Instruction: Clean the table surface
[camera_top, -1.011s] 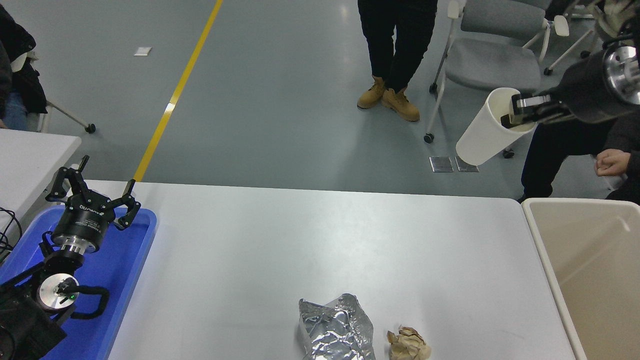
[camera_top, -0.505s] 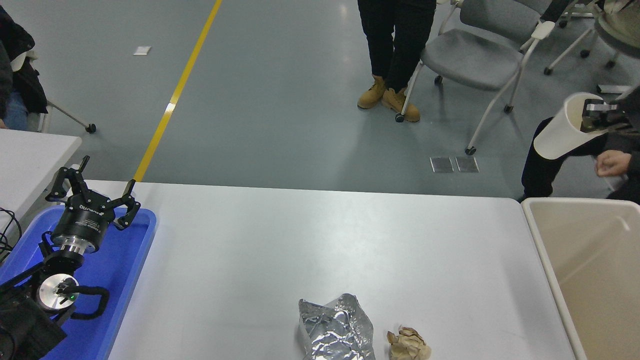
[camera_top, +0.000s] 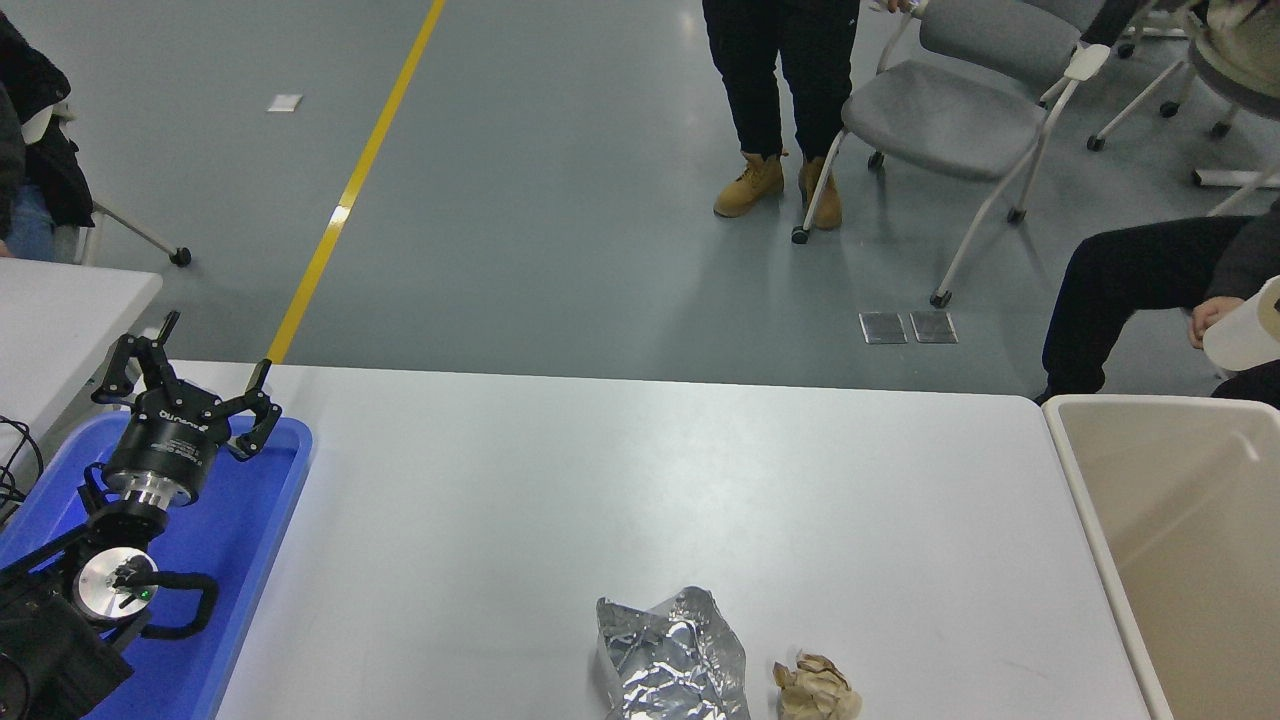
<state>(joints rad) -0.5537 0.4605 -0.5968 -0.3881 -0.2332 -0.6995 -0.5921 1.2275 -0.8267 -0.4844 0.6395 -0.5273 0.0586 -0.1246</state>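
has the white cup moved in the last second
Yes. The white cup has gone right and down, from beside the grey chair to the frame's right edge, above the beige bin.

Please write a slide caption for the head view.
White table with crumpled foil and a paper ball; left gripper parked over a blue tray.

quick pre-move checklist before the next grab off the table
1. Trash left on the table surface: foil wrapper and crumpled paper ball near the front edge: not ok.
2. White cup at the right edge, over the beige bin: cannot tell.
3. Right gripper: out of view, cannot tell.
4. Left gripper parked open over the blue tray: ok.
5. Bin has room: ok.
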